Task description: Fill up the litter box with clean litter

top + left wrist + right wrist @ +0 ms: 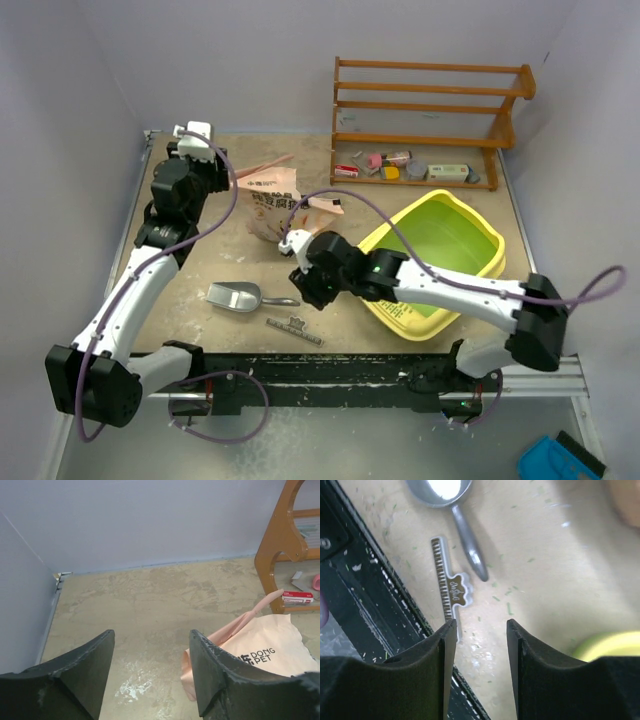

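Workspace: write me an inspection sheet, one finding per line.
Surface: tan table, scuffed and dusty.
Job's things: litter box at right, green floor bare; clean litter in the tan bag, with stray green flecks on the table.
Clutter: metal scoop, small comb, wooden rack holding small items.
Grippers: left tool open, empty, beside the bag; right tool open, empty, above the comb.
Cables: left cable loops along its arm; right cable crosses above the litter box.
Surroundings: pale walls on three sides; blue object below the table edge.
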You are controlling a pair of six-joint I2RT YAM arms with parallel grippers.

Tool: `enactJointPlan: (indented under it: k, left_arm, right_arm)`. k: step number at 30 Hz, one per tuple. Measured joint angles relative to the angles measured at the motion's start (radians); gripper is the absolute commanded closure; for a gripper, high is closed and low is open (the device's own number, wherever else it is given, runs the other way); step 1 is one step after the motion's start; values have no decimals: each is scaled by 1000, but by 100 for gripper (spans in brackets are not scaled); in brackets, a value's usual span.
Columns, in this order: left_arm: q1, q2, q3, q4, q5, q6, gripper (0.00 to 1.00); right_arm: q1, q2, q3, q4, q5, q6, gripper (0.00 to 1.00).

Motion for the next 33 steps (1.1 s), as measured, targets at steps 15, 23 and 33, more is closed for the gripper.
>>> enactJointPlan:
  k: [15, 23, 33]
  left_arm:
    - [218, 289, 160, -18, 458, -170, 30]
    - [277, 433, 249, 11, 921, -264, 37]
    - [312, 550, 365, -109, 1205, -237, 43]
  right_arm:
    - [-248, -361, 13, -140, 218, -36, 53]
    - [-247, -400, 13, -195, 231, -55, 52]
    - [-247, -451, -11, -201, 244, -64, 52]
